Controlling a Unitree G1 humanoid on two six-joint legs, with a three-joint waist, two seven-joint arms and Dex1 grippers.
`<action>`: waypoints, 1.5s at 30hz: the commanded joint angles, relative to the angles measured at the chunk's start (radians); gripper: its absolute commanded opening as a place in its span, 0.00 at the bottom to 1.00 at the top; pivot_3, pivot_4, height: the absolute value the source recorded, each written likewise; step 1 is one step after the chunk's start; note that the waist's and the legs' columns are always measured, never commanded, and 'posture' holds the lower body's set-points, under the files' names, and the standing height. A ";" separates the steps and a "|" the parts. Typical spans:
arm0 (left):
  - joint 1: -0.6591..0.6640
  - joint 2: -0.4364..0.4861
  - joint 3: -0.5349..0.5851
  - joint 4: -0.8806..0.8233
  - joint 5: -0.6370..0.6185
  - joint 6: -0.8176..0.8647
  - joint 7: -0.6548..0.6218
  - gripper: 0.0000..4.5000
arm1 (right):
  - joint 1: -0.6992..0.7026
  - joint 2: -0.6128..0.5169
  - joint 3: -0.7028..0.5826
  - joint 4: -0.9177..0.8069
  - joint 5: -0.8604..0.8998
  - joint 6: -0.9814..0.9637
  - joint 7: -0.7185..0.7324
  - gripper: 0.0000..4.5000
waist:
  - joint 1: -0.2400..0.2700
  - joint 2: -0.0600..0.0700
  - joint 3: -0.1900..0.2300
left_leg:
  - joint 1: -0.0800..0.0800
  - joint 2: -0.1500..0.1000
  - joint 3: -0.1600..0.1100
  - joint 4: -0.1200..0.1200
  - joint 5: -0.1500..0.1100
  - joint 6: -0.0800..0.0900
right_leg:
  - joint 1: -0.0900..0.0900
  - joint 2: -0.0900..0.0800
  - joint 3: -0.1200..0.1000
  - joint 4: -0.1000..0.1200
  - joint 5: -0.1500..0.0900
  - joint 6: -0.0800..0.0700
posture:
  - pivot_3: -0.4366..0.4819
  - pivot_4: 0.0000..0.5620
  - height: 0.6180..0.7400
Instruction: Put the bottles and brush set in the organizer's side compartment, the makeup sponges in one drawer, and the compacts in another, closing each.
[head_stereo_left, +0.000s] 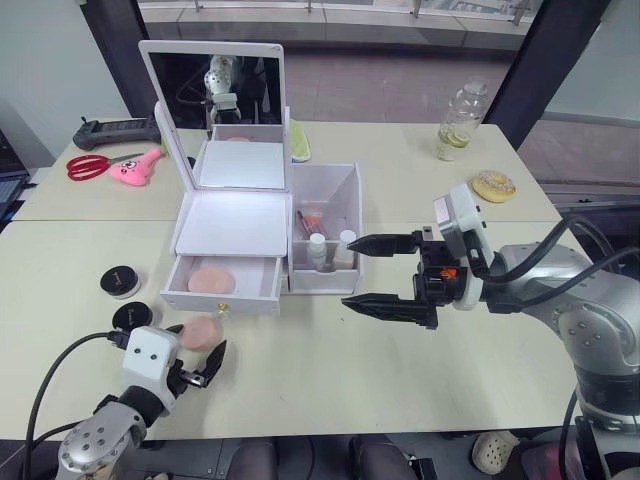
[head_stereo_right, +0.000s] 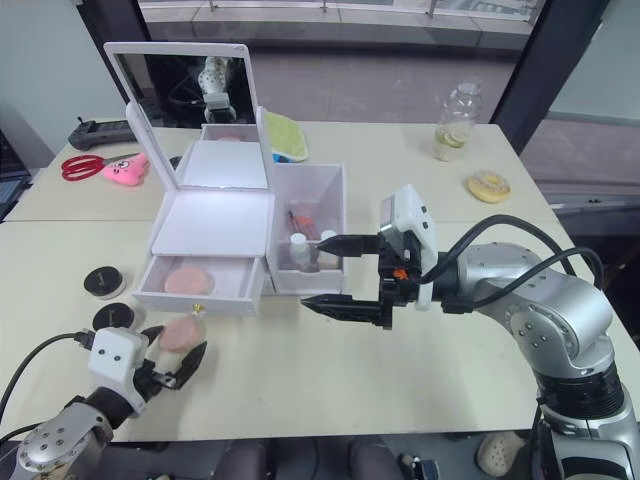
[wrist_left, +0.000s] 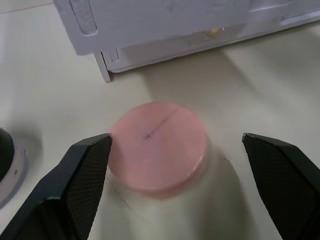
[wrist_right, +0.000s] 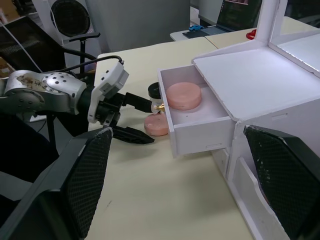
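The white organizer (head_stereo_left: 232, 226) stands with its mirror up and its lower drawer (head_stereo_left: 222, 281) pulled open; one pink makeup sponge (head_stereo_left: 211, 280) lies inside. A second makeup sponge (head_stereo_left: 200, 330) rests on the table in front of the drawer, between the spread fingers of my open left gripper (wrist_left: 176, 140). Two black compacts (head_stereo_left: 121, 281) (head_stereo_left: 132, 317) sit left of it. In the side compartment (head_stereo_left: 326, 230) stand two bottles (head_stereo_left: 318, 250) (head_stereo_left: 345, 245) and the brush set (head_stereo_left: 308, 222). My right gripper (head_stereo_left: 350, 272) hovers open and empty just right of the compartment.
A drink bottle with lime slices (head_stereo_left: 460, 120) and a doughnut-like ring (head_stereo_left: 494, 186) sit at the back right. Red scissors (head_stereo_left: 88, 166), a pink toy (head_stereo_left: 138, 168) and a black remote (head_stereo_left: 115, 130) lie at the back left. A green item (head_stereo_left: 298, 140) is behind the organizer.
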 joint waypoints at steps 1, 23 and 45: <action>-0.013 -0.009 0.012 0.016 -0.019 0.022 0.017 0.99 | -0.033 0.000 -0.019 -0.024 0.007 -0.012 0.001 1.00 | -0.001 0.000 0.000 | 0.000 0.000 0.000 0.000 0.000 0.000 | 0.000 0.000 0.000 0.000 0.000 0.000 | 0.48 0.27 1.00; -0.017 0.001 -0.029 0.033 -0.025 -0.007 0.023 0.99 | -0.056 0.003 -0.027 -0.019 0.012 -0.010 -0.020 1.00 | 0.018 0.002 -0.001 | 0.000 -0.001 0.000 0.001 0.000 0.000 | 0.001 -0.001 0.000 -0.001 0.000 0.001 | 0.48 0.27 1.00; -0.220 -0.001 -0.098 0.134 -0.026 0.071 0.057 0.99 | -0.066 0.000 -0.039 -0.034 0.044 0.006 -0.057 1.00 | 0.022 0.002 -0.001 | 0.000 -0.001 0.000 0.001 0.000 0.000 | 0.001 -0.001 0.000 -0.001 0.001 0.001 | 0.48 0.27 1.00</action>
